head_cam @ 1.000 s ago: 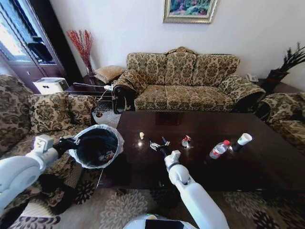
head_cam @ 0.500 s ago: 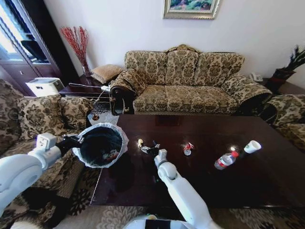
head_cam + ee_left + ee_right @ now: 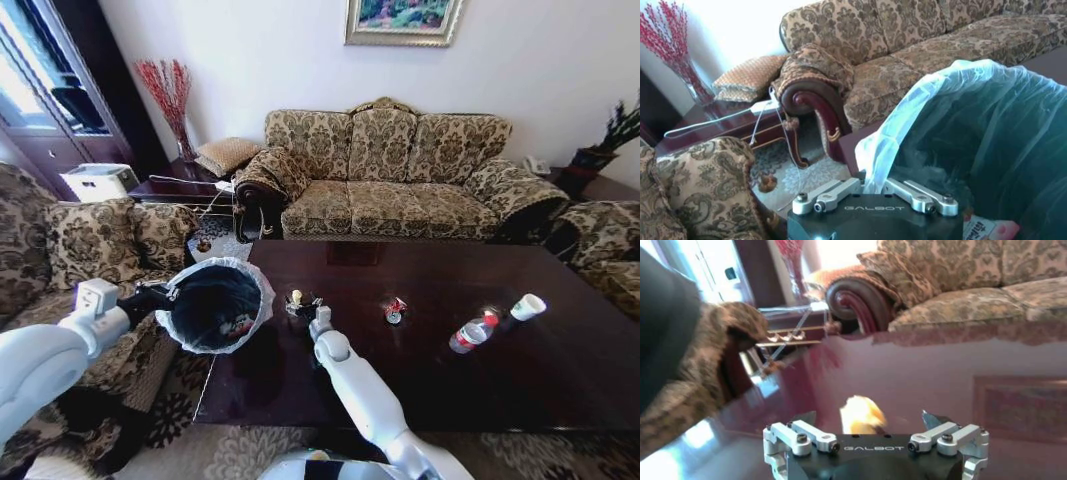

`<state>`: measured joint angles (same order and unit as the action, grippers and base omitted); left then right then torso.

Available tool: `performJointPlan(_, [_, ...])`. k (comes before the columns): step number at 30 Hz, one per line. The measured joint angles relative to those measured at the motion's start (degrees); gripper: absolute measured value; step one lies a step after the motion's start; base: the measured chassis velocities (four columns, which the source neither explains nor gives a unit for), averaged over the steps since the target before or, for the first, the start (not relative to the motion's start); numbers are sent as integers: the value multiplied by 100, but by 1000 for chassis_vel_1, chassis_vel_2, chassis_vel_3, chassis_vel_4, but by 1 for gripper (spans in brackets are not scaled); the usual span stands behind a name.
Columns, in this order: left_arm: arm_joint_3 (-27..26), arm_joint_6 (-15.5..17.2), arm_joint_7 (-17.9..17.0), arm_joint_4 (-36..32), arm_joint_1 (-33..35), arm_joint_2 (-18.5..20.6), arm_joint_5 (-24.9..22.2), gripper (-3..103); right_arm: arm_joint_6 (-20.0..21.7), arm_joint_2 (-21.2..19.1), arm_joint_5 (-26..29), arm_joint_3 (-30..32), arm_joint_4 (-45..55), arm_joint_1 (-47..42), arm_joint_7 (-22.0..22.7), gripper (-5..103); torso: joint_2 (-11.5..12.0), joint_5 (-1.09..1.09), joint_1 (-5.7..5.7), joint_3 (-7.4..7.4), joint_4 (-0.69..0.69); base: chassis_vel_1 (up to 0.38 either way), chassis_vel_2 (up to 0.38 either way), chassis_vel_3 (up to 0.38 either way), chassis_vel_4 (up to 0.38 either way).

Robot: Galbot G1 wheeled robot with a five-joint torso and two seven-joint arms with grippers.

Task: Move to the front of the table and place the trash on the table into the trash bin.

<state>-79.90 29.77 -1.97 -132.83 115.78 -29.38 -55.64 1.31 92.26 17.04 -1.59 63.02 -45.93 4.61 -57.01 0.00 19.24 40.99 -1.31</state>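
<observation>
Glossy dark table (image 3: 420,350) fronts a floral sofa (image 3: 385,170); left gripper (image 3: 168,295) clamps the trash bin (image 3: 215,305), right gripper (image 3: 303,305) open.

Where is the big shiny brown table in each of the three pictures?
Head view: the table spreads across the middle.
Left wrist view: a dark corner of it peeks out beside the trash bin.
Right wrist view: its glossy top stretches ahead of the right pincer.
Shared landmark: the sofa's curled wooden arm.

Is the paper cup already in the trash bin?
No, the paper cup stands on the table near the bottle, far from the trash bin.
</observation>
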Motion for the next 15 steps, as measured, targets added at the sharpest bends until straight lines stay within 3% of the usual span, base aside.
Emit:
performJointPlan(4, [4, -5, -16, 11, 36, 19, -38, 0, -83, 7, -45, 47, -244, 45, -15, 97, 0, -1, -3, -1, -4, 0, 0, 0, 0])
performJointPlan(11, [42, -52, -65, 6, 38, 20, -145, 0, -105, 0, 76, 55, -487, 113, -159, 66, -1, -1, -3, -2, 1, 0, 0, 0, 0])
performJointPlan(13, [44, -52, -65, 6, 38, 17, -147, 0, -107, -1, 82, 54, -496, 113, -168, 66, -1, -1, -3, -2, 1, 0, 0, 0, 0])
performJointPlan(14, [48, -55, -65, 9, 37, 14, -149, 0, -109, -3, 93, 52, -511, 115, -175, 54, -1, -1, -3, -2, -1, 0, 0, 0, 0])
performJointPlan(15, [49, -58, -65, 12, 35, 14, -150, 0, -110, -3, 98, 51, -510, 113, -176, 54, -1, -1, -4, -2, -2, 0, 0, 0, 0])
